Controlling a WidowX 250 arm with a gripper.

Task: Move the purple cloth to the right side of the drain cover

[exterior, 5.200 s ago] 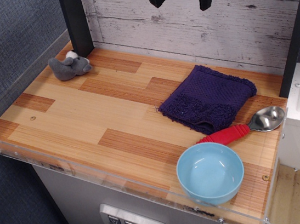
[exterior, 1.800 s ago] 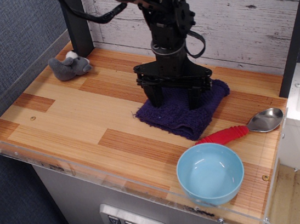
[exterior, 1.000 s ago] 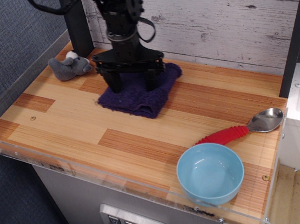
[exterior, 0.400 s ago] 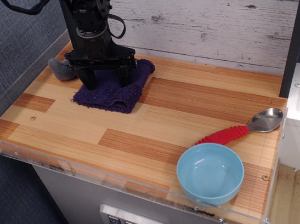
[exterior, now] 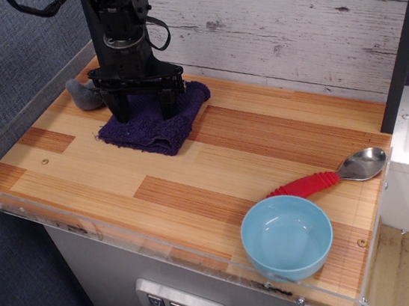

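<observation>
The purple cloth lies folded at the back left of the wooden counter. My gripper stands upright on it, jaws spread wide, with both fingertips pressing on the cloth's back half. A small grey plush-like object sits just left of the cloth, partly hidden behind the gripper. I see no other thing that looks like a drain cover. The cloth's front corner is free of the gripper.
A light blue bowl sits at the front right. A spoon with a red handle lies behind it. A clear plastic rim edges the counter. A dark post stands at the back left.
The gripper came down onto the cloth and slid it from the right side to the back left, next to the grey object. In the last half second it hardly moved.
</observation>
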